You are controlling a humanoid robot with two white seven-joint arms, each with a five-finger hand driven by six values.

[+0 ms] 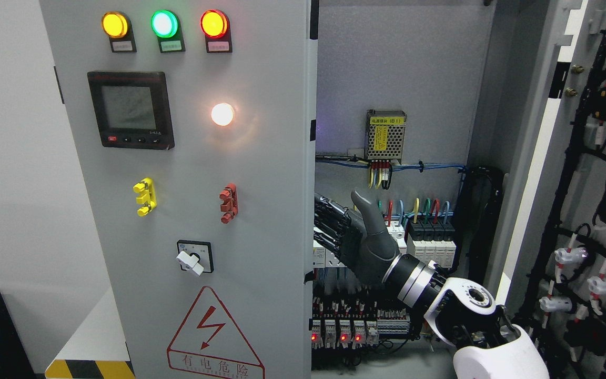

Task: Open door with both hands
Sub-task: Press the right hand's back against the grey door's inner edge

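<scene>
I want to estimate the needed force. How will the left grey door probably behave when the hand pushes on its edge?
The left door looks like stiff sheet metal, so it should swing as one piece, not bend. The meter, lamps and switch mounted on it probably add weight. The right hand lies on its smooth painted edge, so its fingers may slip.

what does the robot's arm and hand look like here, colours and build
Only the right arm shows. The right hand is dark grey with a smooth palm and thumb and black, segmented fingers. A silver-and-black ringed wrist joins a glossy white forearm shell with a round black joint.
</scene>
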